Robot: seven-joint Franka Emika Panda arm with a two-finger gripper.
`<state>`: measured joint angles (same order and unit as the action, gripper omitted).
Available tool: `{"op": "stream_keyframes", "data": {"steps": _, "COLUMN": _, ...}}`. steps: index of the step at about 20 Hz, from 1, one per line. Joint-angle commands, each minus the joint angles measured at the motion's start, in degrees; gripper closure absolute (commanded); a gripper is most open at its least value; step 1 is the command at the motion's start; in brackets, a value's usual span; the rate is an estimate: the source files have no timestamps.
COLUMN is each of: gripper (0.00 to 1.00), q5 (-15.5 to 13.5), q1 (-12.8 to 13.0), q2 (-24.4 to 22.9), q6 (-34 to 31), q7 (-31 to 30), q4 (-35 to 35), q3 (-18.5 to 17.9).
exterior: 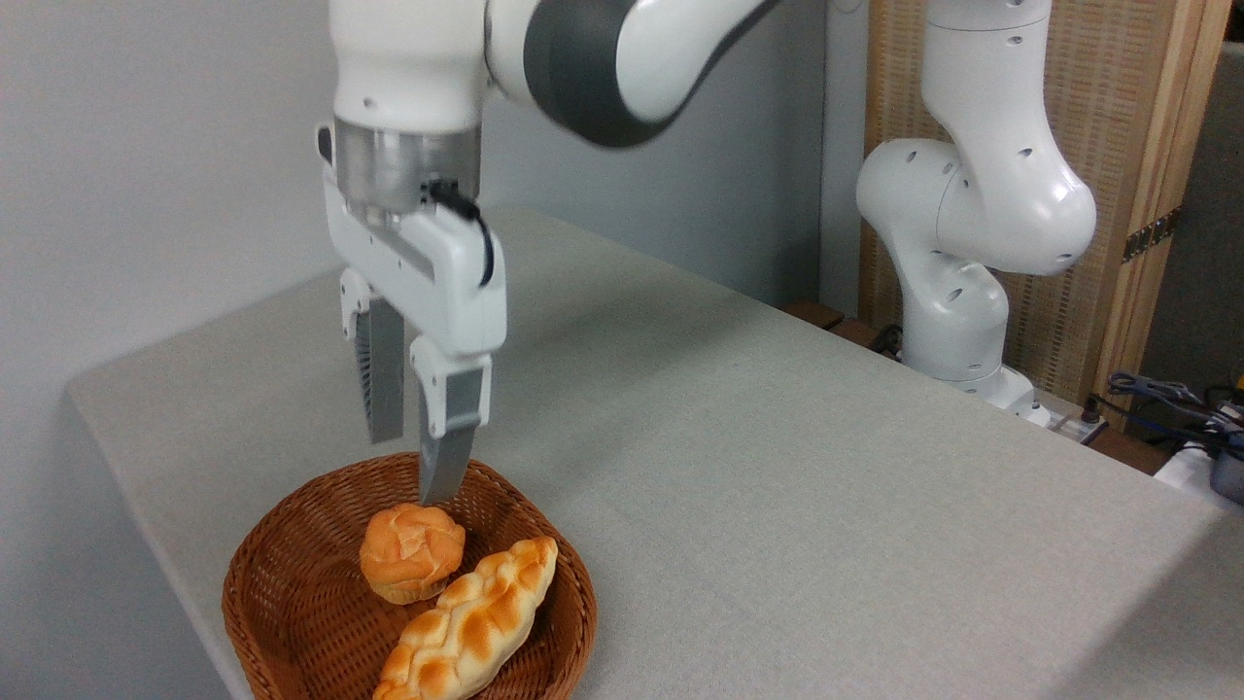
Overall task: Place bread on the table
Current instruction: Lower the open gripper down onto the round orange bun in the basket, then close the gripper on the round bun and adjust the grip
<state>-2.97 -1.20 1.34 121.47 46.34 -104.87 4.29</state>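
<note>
The bread (411,550), a small round golden bun with a cracked top, lies inside a brown wicker basket (292,603) at the table's front left. My gripper (413,467) hangs just above and slightly behind the bun, fingers pointing down and open, with nothing between them. One fingertip (439,486) reaches almost to the bun's top. The table (777,467) is a wide surface covered in grey-beige cloth.
A long braided loaf (471,622) lies in the basket beside the bun, touching it. The arm's white base (957,331) stands at the table's far right edge. Cables and gear (1186,408) sit past the right edge. Bare cloth stretches right of the basket.
</note>
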Motion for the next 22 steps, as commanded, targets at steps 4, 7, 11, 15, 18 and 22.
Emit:
{"op": "stream_keyframes", "data": {"steps": 4, "gripper": 0.0, "q5": 0.16, "q1": -0.03, "q2": 2.26, "q6": 5.97, "q7": 2.09, "q4": -5.96, "q3": 2.92}}
{"op": "stream_keyframes", "data": {"steps": 7, "gripper": 0.0, "q5": 0.25, "q1": -0.03, "q2": 4.45, "q6": 10.18, "q7": 2.18, "q4": -6.22, "q3": 3.62}}
{"op": "stream_keyframes", "data": {"steps": 11, "gripper": 0.0, "q5": 0.34, "q1": -0.03, "q2": 6.74, "q6": 13.09, "q7": 2.26, "q4": -6.22, "q3": 4.06}}
{"op": "stream_keyframes", "data": {"steps": 15, "gripper": 0.48, "q5": 3.06, "q1": -0.03, "q2": 7.27, "q6": 13.18, "q7": 5.42, "q4": -6.57, "q3": 4.15}}
{"op": "stream_keyframes", "data": {"steps": 18, "gripper": 0.72, "q5": 3.15, "q1": -0.03, "q2": 7.54, "q6": 13.18, "q7": 5.52, "q4": -6.57, "q3": 4.15}}
{"op": "stream_keyframes", "data": {"steps": 22, "gripper": 0.75, "q5": 3.15, "q1": -0.03, "q2": 7.63, "q6": 13.18, "q7": 5.52, "q4": -6.57, "q3": 4.15}}
